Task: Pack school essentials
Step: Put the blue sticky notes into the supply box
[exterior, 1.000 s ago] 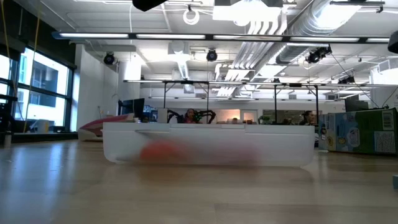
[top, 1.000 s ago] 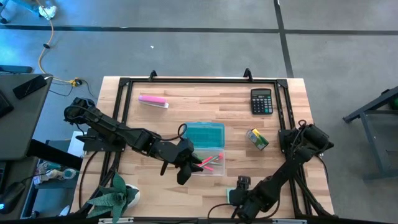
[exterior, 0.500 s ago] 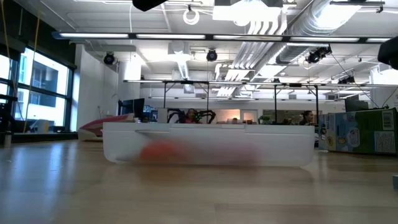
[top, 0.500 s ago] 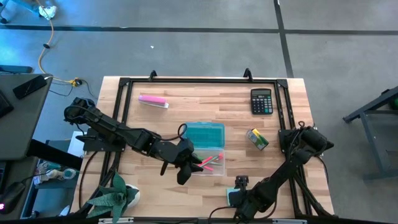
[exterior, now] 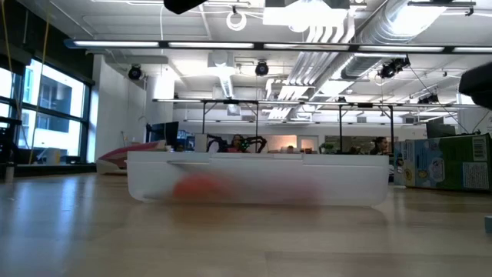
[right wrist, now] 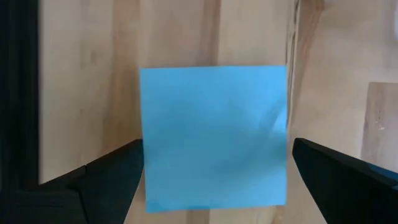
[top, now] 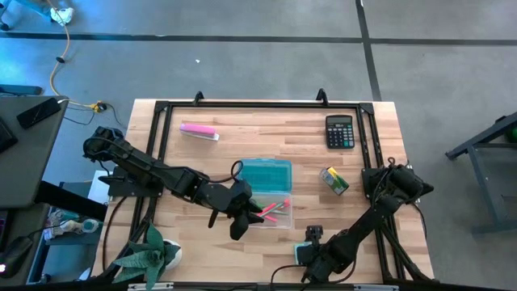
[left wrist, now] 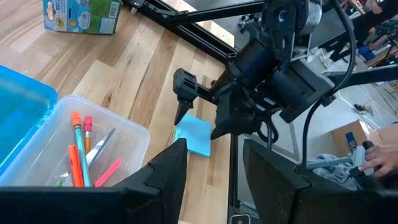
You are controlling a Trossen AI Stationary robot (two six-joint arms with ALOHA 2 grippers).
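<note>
The right gripper (top: 305, 254) moved slightly up-frame over the sticky pad (right wrist: 213, 137), jaws apart. The left gripper (top: 240, 229) waits by the clear box (top: 275, 212), jaws partly apart, holding nothing.

No text, label or number can be made out clearly anywhere. Printing is seen on the small yellow-green box (left wrist: 81, 15) and on the cartons (exterior: 450, 163) in the room behind the table, but none of it can be read.
</note>
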